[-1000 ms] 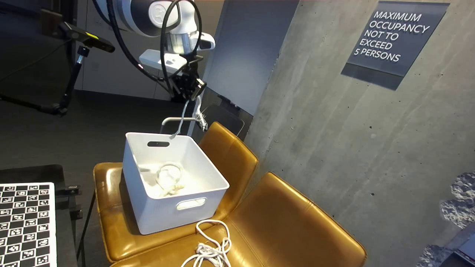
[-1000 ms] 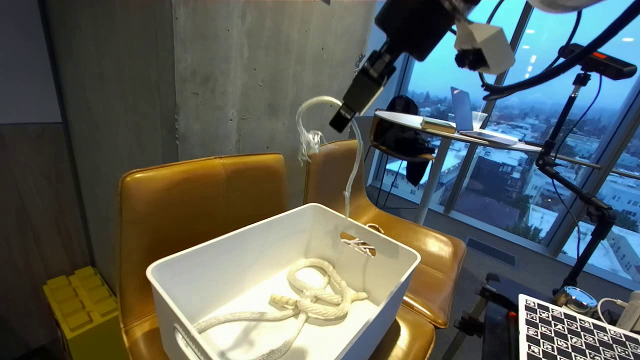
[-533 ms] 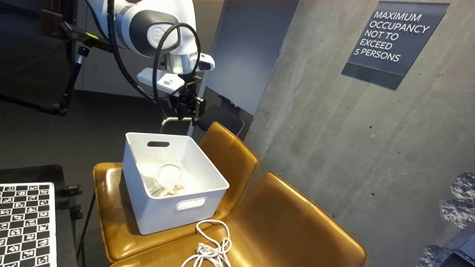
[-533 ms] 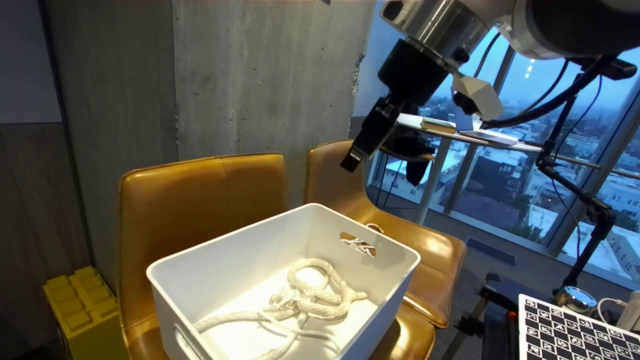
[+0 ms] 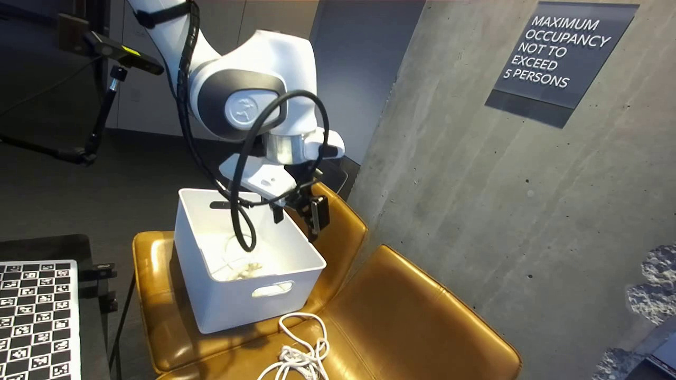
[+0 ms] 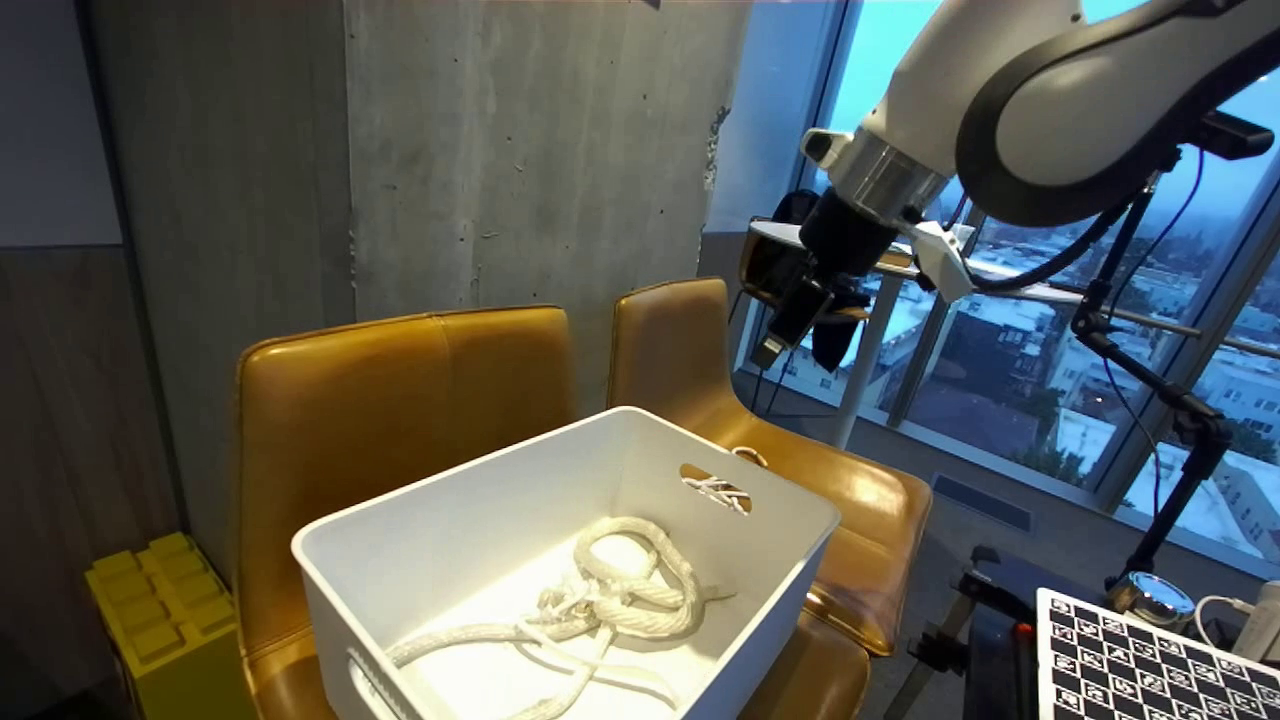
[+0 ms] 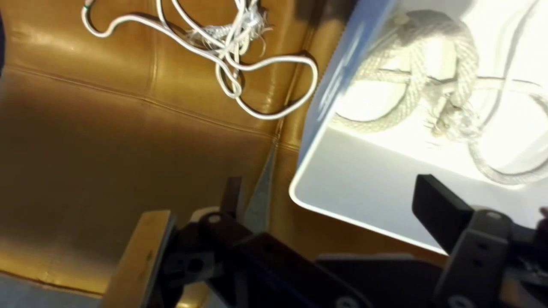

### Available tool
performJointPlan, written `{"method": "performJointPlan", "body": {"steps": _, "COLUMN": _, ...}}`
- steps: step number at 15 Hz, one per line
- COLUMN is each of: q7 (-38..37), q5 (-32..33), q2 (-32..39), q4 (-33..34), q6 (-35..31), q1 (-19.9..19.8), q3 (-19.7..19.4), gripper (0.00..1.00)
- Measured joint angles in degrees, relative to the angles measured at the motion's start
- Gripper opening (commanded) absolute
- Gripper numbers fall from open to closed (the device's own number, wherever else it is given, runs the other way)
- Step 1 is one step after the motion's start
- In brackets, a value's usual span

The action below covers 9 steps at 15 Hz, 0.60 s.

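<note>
Hovering near the white bin (image 7: pixel 368 179), my fingers (image 7: pixel 443 211) spread wide; tangled rope (image 6: pixel 640 618) inside, white cord (image 5: pixel 302 359) on tan chair (image 5: pixel 406 322).

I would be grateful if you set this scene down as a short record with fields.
Container: white plastic bin with handle slots, on a tan leather chair
Inside it: off-white ropes, looped and crossing
Gripper: open, holding nothing, in the air near a corner of the bin
Beside the bin: tangled white cord, mostly on the neighbouring leather chair
Concrete wall: sign reading "MAXIMUM OCCUPANCY NOT TO EXCEED 5 PERSONS"
Elsewhere: marker checkerboard at the picture's edge in both exterior views
</note>
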<state>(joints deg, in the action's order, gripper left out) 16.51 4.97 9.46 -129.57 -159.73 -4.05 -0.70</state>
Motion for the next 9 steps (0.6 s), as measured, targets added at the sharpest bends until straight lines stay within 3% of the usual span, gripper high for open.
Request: {"method": "performJointPlan", "body": {"steps": 9, "q7": 7.28, "q5": -2.25, "q2": 13.02, "q4": 0.4, "q6": -4.51, "q1": -10.24, "q3": -0.45, "gripper": 1.0}}
